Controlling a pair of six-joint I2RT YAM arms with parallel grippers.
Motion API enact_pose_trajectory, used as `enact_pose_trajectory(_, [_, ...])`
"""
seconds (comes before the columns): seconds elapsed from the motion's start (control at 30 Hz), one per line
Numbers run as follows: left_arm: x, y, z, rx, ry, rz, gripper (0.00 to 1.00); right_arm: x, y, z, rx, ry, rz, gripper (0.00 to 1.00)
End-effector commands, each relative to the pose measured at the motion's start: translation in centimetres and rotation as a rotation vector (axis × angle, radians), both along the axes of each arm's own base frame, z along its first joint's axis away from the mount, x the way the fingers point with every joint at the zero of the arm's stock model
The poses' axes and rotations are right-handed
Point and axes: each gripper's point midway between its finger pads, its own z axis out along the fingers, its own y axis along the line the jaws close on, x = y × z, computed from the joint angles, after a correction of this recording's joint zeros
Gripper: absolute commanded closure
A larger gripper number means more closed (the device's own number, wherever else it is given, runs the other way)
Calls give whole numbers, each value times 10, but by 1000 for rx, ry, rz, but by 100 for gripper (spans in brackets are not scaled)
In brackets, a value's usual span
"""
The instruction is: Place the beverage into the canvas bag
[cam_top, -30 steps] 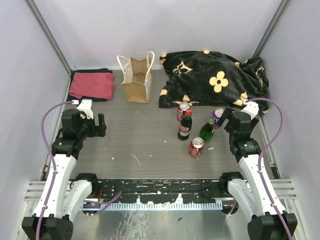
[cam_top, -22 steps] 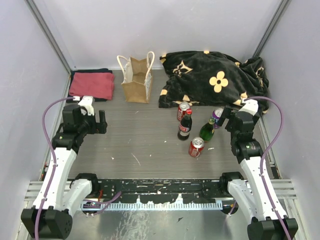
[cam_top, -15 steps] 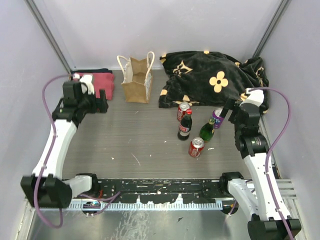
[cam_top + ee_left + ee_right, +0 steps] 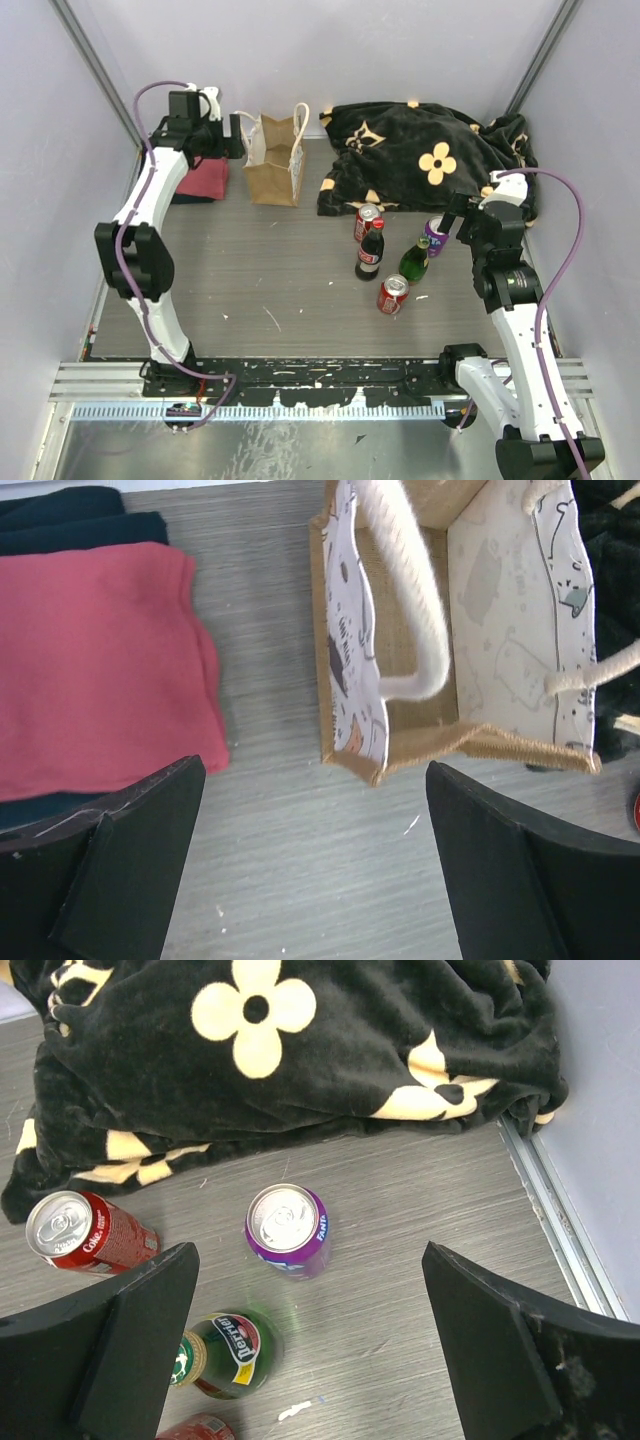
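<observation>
Tan canvas bag (image 4: 275,172): upright at the far edge of the surface (image 4: 280,290), left of the middle, mouth open, printed white lining showing, nothing visible inside from my left wrist view.
Bag handles: two cream rope loops; one (image 4: 412,590) arches over the opening.
Bag's neighbours: folded red towel (image 4: 207,178) just to its left on a dark cloth (image 4: 70,510); black flowered blanket (image 4: 430,160) just to its right, heaped into the far right corner.
Left fingers (image 4: 100,870): spread as wide as they go, holding nothing, up by the far left corner above the towel, beside the bag's left handle; the bag's bottom corner lies ahead between them.
Right fingers (image 4: 520,1360): spread fully as well, empty, hovering near the right edge of the surface over the drinks.
Purple can (image 4: 287,1230): upright, just in front of the blanket, centred between my right fingers but below them, untouched.
Red can (image 4: 85,1232): upright to the purple can's left, close to the blanket's edge.
Green bottle (image 4: 225,1350): standing just nearer than the purple can.
Cola bottle (image 4: 370,252): upright, touching or almost touching the red can behind it.
Second red can (image 4: 392,294): nearest of the cluster, apart from the rest.
Drinks and bag: well apart; none is in the bag.
</observation>
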Motion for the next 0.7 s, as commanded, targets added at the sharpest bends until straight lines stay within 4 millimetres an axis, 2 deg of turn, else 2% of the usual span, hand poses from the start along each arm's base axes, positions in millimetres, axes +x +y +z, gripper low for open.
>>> enact_pose_trajectory(0.0, [28,-23,3,-13,-38,-47,1,4,1,19,-10,-46,15,0])
enact_pose_trajectory(0.13, [49,-43,-5,-16,-48,-81,2,8,0,20,-27,-35,23,0])
enact_pose_trajectory(0.23, [56,-58,-21,-8,-36,-102,2,11,0,17,-38,-20,25,0])
enact_pose_trajectory(0.33, [63,-65,-41,18,-16,-103,2,13,-1,16,-39,-18,21,0])
enact_pose_trajectory(0.47, [75,-65,-69,43,13,-79,1,13,0,18,-31,-29,20,0])
enact_pose_trajectory(0.5, [77,-65,-77,47,27,-77,6,13,0,20,-30,-32,21,0])
enact_pose_trajectory(0.57, [77,-67,-89,47,50,-85,25,12,0,23,-27,-41,21,0])
enact_pose_trajectory(0.67, [69,-69,-99,42,82,-98,64,11,1,37,-25,-64,24,0])
